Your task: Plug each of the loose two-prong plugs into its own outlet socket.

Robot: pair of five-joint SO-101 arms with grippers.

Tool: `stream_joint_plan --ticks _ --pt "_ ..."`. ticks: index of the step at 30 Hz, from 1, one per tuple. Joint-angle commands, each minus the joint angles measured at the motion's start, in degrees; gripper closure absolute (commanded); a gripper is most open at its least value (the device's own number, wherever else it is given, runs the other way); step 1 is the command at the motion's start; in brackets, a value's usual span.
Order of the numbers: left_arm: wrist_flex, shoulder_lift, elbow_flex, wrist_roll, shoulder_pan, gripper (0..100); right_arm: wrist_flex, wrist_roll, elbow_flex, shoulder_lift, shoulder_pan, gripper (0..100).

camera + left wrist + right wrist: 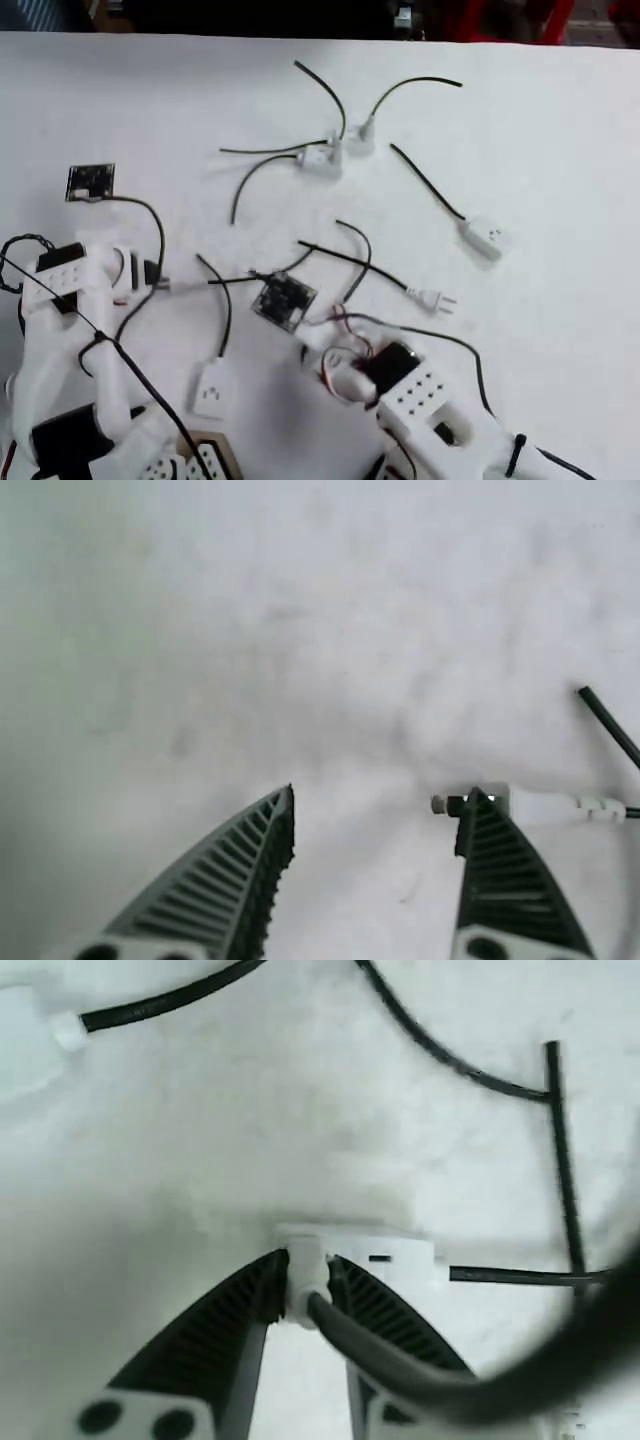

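Plug (305, 1290): held tight by right gripper (307, 1265), pressed against a socket (385, 1252).
Left gripper (381, 793): jaws spread apart; second plug (540, 803) is left beside one fingertip.
Danger: it could be jammed or bent if pushed in crooked.

Off-task stuff in view
We see a white table (560, 130) under everything. Past its far edge is a dark strip, with red objects (505, 18) at 1 o'clock and a blue striped patch (40, 12) at 11 o'clock.
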Motion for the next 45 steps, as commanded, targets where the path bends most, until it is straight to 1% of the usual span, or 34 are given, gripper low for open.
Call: stream_joint_plan --ticks 1,7,13,17,20,22,24,28,33,35,38,42,45 --pt "-0.79 -2.77 0.00 0.53 -1.10 74 -0.57 -2.73 -10.02 0.22 2.95 98.2" --pt "-0.79 -2.77 0.00 0.53 -1.19 74 -2.33 -6.07 -17.67 0.31 3.56 98.2" --pt "-0.79 -2.77 0.00 0.53 -1.19 74 -16.92 -7.30 -18.02 1.98 3.38 98.1" --pt "-0.79 -2.77 0.00 0.53 -1.19 74 -27.91 -7.30 -18.20 10.24 3.65 98.1" --pt "-0.79 -2.77 0.00 0.53 -1.19 74 -32.48 -7.82 -20.84 19.74 4.62 98.1" --pt "-0.79 -2.77 0.00 0.53 -1.19 74 -33.10 -12.22 -25.49 26.51 6.20 98.1" --pt "-0.79 -2.77 0.00 0.53 -1.19 74 -31.34 -16.70 -32.18 33.54 8.13 98.1" --pt "-0.79 -2.77 0.00 0.62 -1.19 74 -23.16 -23.47 -47.74 47.96 9.98 97.1" --pt "-0.79 -2.77 0.00 0.62 -1.19 74 -9.10 -30.24 -67.34 63.43 9.63 83.0" --pt "-0.79 -2.77 0.00 0.62 -1.19 74 -3.82 -31.21 -74.46 67.65 9.63 81.1" --pt "-0.79 -2.77 0.09 0.62 -1.19 74 2.68 -31.21 -82.99 70.37 9.89 82.2" --pt "-0.79 -2.77 0.09 0.62 -1.19 74 12.18 -30.68 -90.37 69.32 10.15 85.7" --pt "-0.79 -2.77 0.09 0.62 -1.19 74 20.09 -29.54 -92.92 66.68 10.24 87.1"
